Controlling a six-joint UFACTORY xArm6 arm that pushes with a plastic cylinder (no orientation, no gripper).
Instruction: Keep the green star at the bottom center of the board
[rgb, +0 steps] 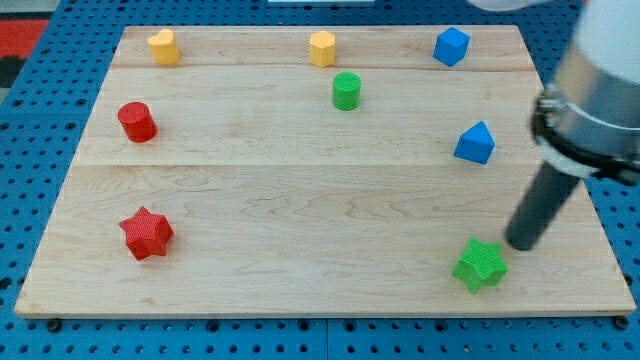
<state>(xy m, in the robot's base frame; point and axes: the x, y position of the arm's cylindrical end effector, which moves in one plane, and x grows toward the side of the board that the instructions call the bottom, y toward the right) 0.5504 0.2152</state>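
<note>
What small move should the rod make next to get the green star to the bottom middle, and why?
Probably slide my tip toward the view's left into the green star. The star sits near the board's bottom right, and my tip is just to its upper right, so a leftward push suits.

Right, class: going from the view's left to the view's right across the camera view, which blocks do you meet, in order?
Red cylinder → red star → yellow heart-like block → yellow hexagon → green cylinder → blue block at the top → blue block below it → green star, with my tip just to its right.
</note>
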